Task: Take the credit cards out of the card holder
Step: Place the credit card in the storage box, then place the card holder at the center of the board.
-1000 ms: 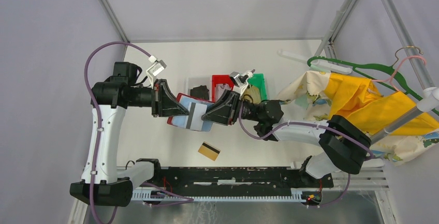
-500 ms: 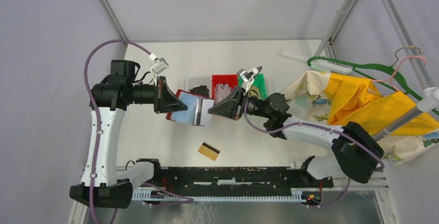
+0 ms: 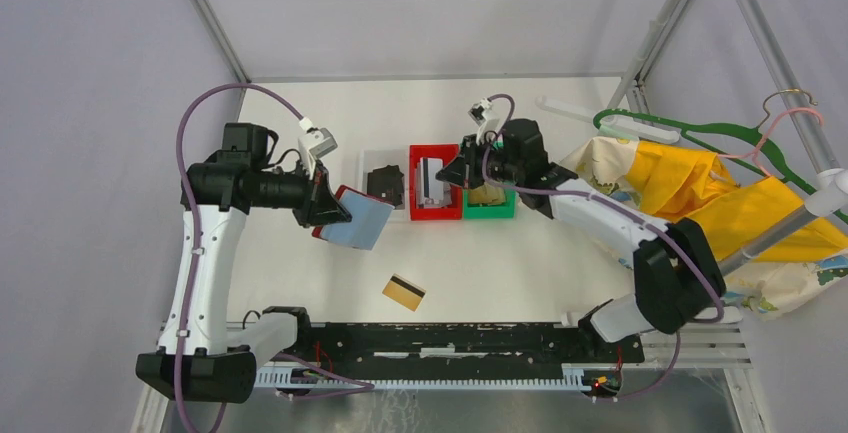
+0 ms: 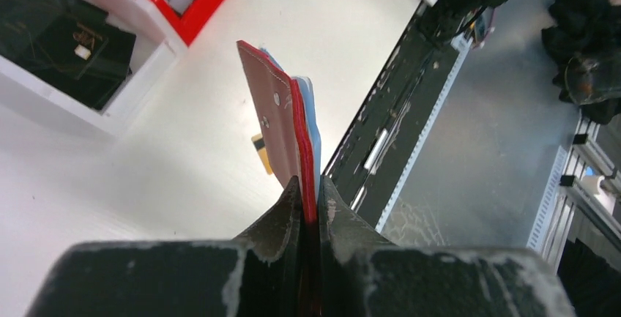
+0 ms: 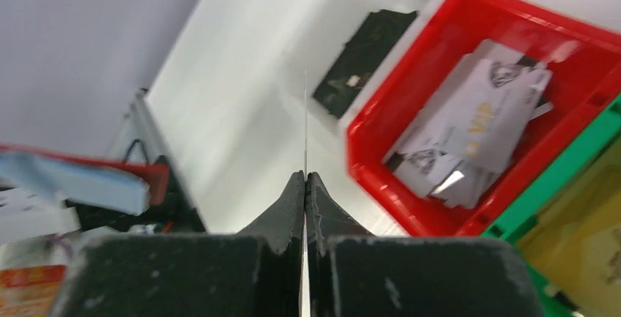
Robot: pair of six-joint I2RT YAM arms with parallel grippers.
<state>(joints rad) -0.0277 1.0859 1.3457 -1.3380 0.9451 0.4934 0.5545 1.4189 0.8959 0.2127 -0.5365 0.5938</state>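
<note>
Over red bin, pinches credit card edge-on in right gripper, long axis across fingertips; clamps card holder in left gripper, well apart.

Right wrist view: card appears edge-on; face not visible. Card holder at 9 o'clock is blurred and cropped. Left wrist view: gold card mostly hidden behind it.

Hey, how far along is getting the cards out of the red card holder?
Still under way: a gold card lies on the table, pale cards sit in the red bin. In hand: the right gripper pinches a thin card over that bin; the left gripper clamps the card holder. Left: dropping that card; any remaining inside are hidden.
</note>
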